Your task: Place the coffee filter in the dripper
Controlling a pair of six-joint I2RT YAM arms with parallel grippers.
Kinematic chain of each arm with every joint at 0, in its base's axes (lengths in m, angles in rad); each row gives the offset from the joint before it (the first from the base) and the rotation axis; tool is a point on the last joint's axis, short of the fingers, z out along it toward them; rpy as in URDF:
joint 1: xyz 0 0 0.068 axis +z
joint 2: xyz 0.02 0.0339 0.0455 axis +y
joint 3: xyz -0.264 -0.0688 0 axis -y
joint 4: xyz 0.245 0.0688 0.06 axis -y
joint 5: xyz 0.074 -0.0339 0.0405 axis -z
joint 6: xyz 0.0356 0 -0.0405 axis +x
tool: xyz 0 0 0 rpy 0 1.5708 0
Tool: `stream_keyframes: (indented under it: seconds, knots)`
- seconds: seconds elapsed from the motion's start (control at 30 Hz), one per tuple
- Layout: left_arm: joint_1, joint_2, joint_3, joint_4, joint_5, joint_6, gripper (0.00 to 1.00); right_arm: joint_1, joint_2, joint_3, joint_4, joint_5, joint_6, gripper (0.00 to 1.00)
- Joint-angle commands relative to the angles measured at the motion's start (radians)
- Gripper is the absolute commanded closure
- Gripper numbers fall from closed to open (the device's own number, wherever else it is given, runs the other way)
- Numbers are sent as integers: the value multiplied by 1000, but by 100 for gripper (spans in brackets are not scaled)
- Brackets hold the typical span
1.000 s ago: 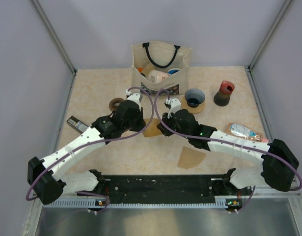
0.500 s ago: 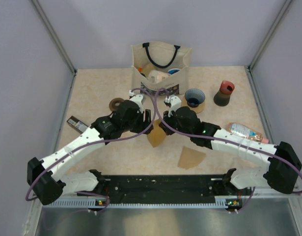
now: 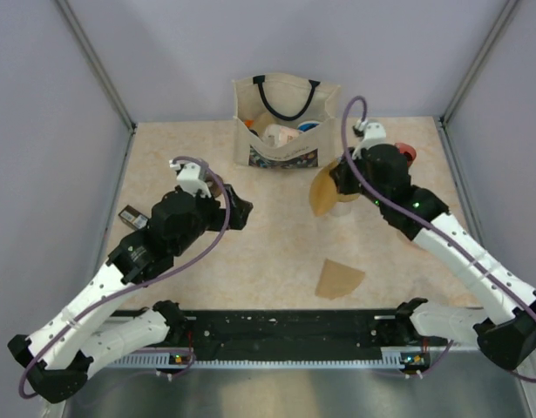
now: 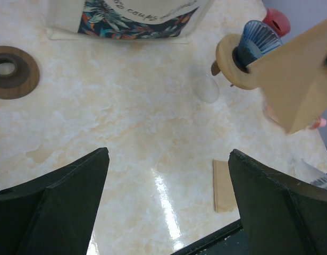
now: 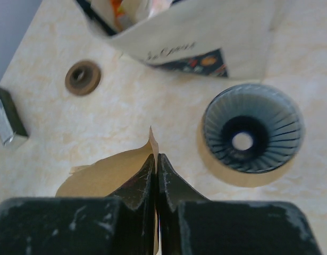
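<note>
Top external view: coffee filter [image 3: 322, 193] off the bench [image 3: 189, 148], hanging from the right arm at the far right, near the tote bag [image 3: 285, 122].
Right fingers [image 5: 132, 192]: pressed together, clamped on the filter's upper edge.
Left fingers [image 4: 62, 186]: wide apart, nothing between them, over bare bench and well apart from the dripper.
Dripper [image 5: 275, 127]: blue ribbed cone on a tan ring base, upright, mouth empty; beside the held filter, not under it; mostly hidden in the top view.
Step in hand: likely carrying the filter across to the dripper mouth.
Doing it well: centre the filter's low end over the hole before lowering; come down straight and slowly; release only once the paper sits inside the ribs; avoid knocking the rim, as the dripper looks light and may tip.
Filter look: thin tan unbleached paper, wedge shaped, looks bulged open into a cone, narrow end appears lowest.
Spare filter [image 3: 339, 279]: flat on the bench near the arm bases, untouched.
</note>
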Motion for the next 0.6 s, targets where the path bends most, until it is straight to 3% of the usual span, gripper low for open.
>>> stream_keyframes:
  seconds: [0.0,0.27,0.37,0.57]
  knots:
    - [20,-25,-47,-2,-116,-45,1,-147,-43,166,-90,6,-34,100]
    - [40,30,-75,-6,-107,-70,1,-384,110,329,-190,-230,-68,100]
    - [45,53,-79,-5,-87,-70,1,-402,191,388,-247,-299,-94,100]
    - [57,78,-93,3,-71,-76,1,-418,300,449,-305,-284,-122,100]
